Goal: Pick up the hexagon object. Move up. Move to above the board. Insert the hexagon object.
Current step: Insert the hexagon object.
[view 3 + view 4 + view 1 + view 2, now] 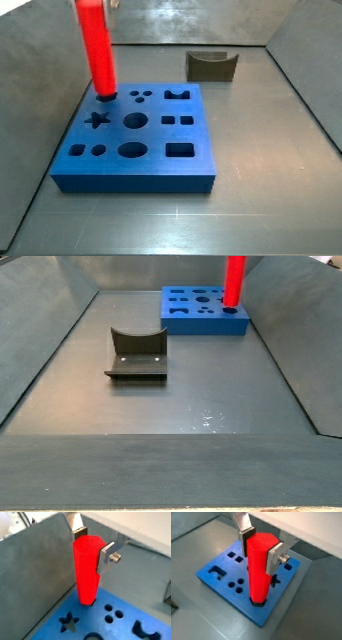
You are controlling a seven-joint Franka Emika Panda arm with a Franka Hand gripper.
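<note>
The hexagon object (86, 572) is a bright red rod, and it stands upright between the fingers of my gripper (92, 547). The gripper (260, 551) is shut on the rod's upper end in both wrist views. The rod's lower end is just above the hexagon cutout at a corner of the blue board (120, 629), as the other wrist view (221, 582) also shows. In both side views the rod (94, 50) (234, 281) rises from just above the board (154, 137) (207, 326) to the frame's upper edge, and the gripper is cut off above it.
The fixture (210, 66), a dark olive notched bracket on a base plate, stands on the grey floor apart from the board (136, 356). Sloping grey walls (33, 577) enclose the floor, and one rises close beside the rod.
</note>
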